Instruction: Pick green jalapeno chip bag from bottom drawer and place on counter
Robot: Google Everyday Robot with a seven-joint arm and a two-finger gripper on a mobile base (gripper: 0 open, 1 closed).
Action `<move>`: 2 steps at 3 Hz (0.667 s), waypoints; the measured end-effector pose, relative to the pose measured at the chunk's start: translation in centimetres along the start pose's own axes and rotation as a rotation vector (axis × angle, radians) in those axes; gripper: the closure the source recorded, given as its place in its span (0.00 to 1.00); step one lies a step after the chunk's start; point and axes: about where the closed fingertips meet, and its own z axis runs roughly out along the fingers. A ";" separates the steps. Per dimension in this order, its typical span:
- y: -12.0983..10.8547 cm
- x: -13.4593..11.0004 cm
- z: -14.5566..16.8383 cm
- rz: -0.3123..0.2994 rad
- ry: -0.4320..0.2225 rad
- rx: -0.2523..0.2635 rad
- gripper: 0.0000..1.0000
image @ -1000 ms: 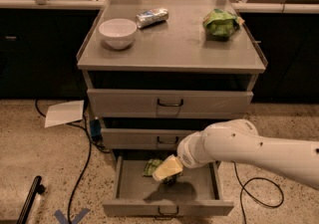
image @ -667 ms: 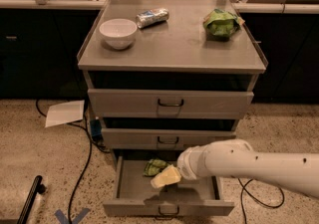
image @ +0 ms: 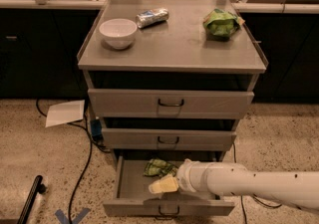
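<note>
Arm (image: 249, 183) of the robot, thick, white and round like a pipe, comes in low from the right. It lies almost flat and reaches left over the open, wide grey metal bottom drawer (image: 130, 188). At its tip sits the pale yellow gripper (image: 163, 185). It points left and hangs over the middle of the drawer floor. I cannot tell if the claw is open or closed.

The small wrinkly green jalapeno chip bag (image: 158, 167) lies inside this drawer, on the far part of the floor, under the drawer above. It sits just past the gripper, on the far side. The two look very close, but I cannot tell if they touch. The bag is crumpled, with pale green and darker green patches.

On the flat grey steel counter (image: 174, 51) stand a round white bowl (image: 118, 32) at the left, a shiny silver-blue can (image: 152, 17) just right of it and farther back, and a bright lime-green bag (image: 221, 23) at the far right. A white sheet of paper (image: 65, 112) lies on the speckled floor to the left
</note>
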 end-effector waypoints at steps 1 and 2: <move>0.0 0.0 0.0 -0.001 0.000 0.000 0.00; -0.4 0.9 0.8 0.005 0.026 0.016 0.00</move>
